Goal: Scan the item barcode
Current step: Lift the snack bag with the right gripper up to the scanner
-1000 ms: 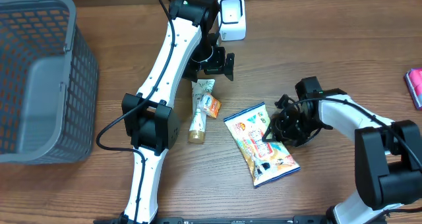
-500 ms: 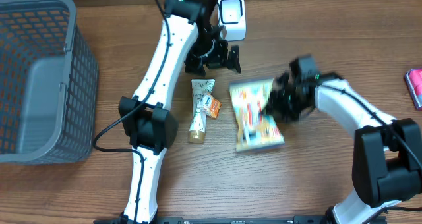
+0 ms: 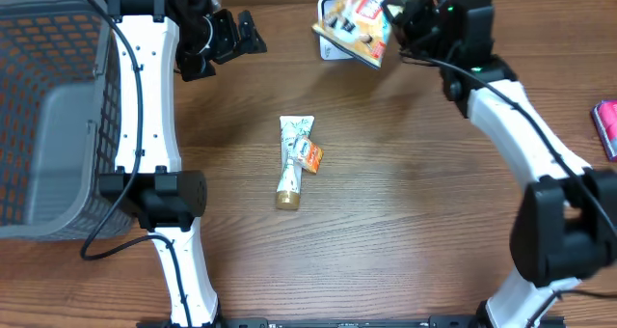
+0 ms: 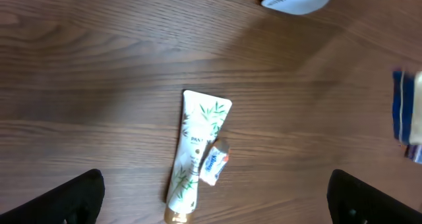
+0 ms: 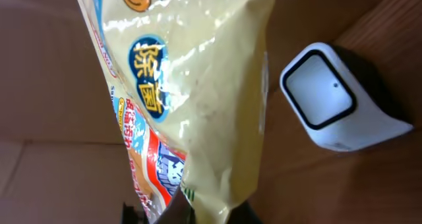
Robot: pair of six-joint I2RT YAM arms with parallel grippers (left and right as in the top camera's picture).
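The item, a yellow bag of cleaning product with orange and blue print, hangs in the air at the back of the table, and my right gripper [image 3: 403, 8] is shut on its edge. In the right wrist view the bag [image 5: 191, 85] fills the left half, pinched at the bottom by the right gripper [image 5: 198, 214]. The white barcode scanner [image 5: 333, 99] stands just beside it. From overhead the scanner [image 3: 329, 47] is mostly hidden behind the bag. My left gripper [image 3: 227, 39] hovers open at the back left, holding nothing.
A white bamboo-print tube [image 3: 291, 159] with a small orange and blue sachet [image 3: 309, 156] against it lies mid-table; the left wrist view looks down on the tube [image 4: 196, 151]. A grey basket [image 3: 58, 116] stands at the left. A pink object [image 3: 607, 127] lies at the right edge.
My right gripper shut on the bag, lifted it off the table and carried it back to the scanner. The left arm swung left, away from the scanner.
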